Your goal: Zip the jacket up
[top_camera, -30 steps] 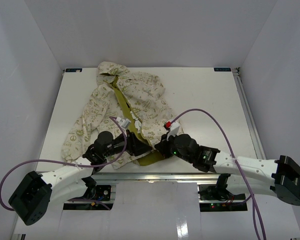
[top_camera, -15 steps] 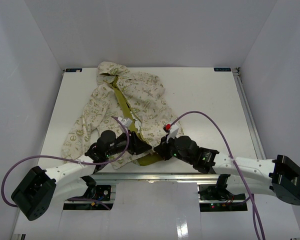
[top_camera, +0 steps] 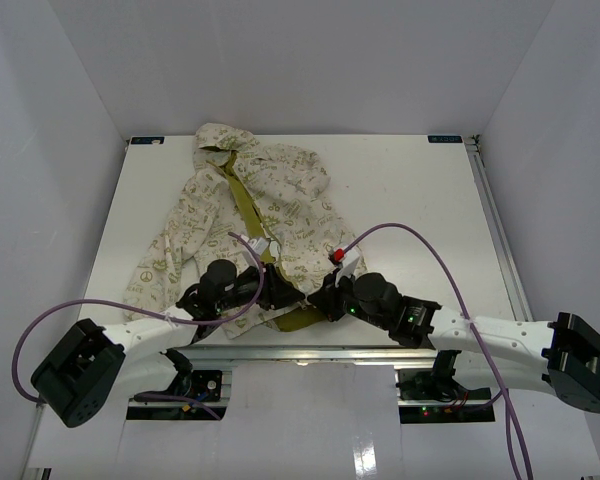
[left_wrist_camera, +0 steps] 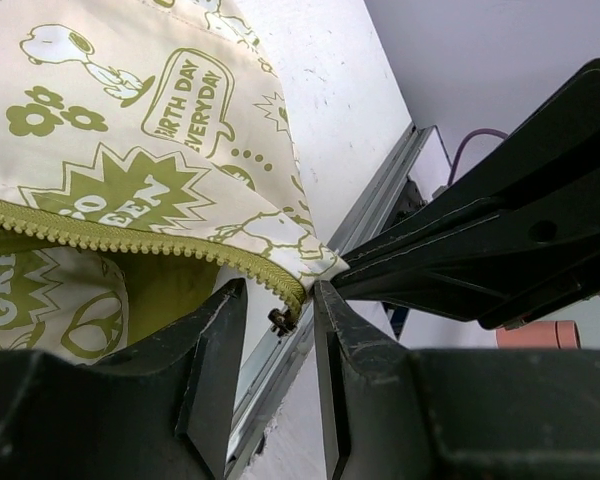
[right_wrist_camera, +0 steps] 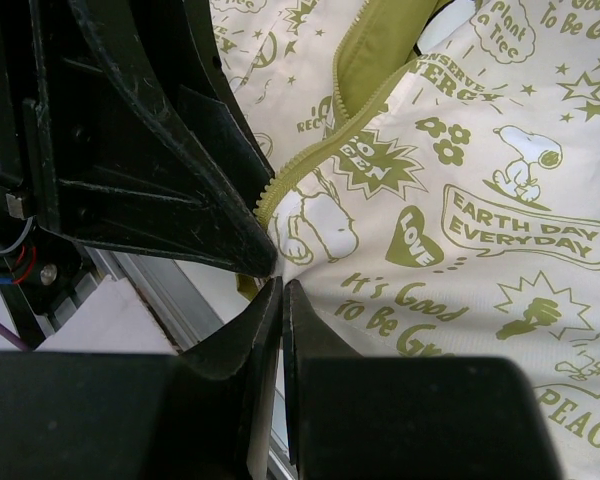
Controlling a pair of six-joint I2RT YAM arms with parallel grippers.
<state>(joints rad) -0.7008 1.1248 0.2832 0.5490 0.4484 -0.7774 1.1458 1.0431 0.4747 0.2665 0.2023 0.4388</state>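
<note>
The jacket [top_camera: 270,190], cream with olive-green prints, lies open on the table, its olive lining showing along the front. My right gripper [top_camera: 316,296] is shut on the bottom hem corner of the jacket [right_wrist_camera: 320,235], its fingertips [right_wrist_camera: 272,292] pressed together there. My left gripper [left_wrist_camera: 279,312] is open with a narrow gap. The lower end of the zipper [left_wrist_camera: 292,293] and a small dark metal piece [left_wrist_camera: 277,321] sit between its fingers [left_wrist_camera: 220,330], which are not clamped on them. In the left wrist view the right gripper's black fingers [left_wrist_camera: 460,250] hold the hem corner right beside them.
A metal rail [top_camera: 310,352] runs along the white table's [top_camera: 410,200] near edge, just below both grippers. A purple cable [top_camera: 420,245] loops above the right arm and another [top_camera: 50,315] by the left. White walls enclose the table.
My left gripper has stayed near the zipper's lower end and its jaws have narrowed. The right gripper has hardly moved, still shut on the hem.
</note>
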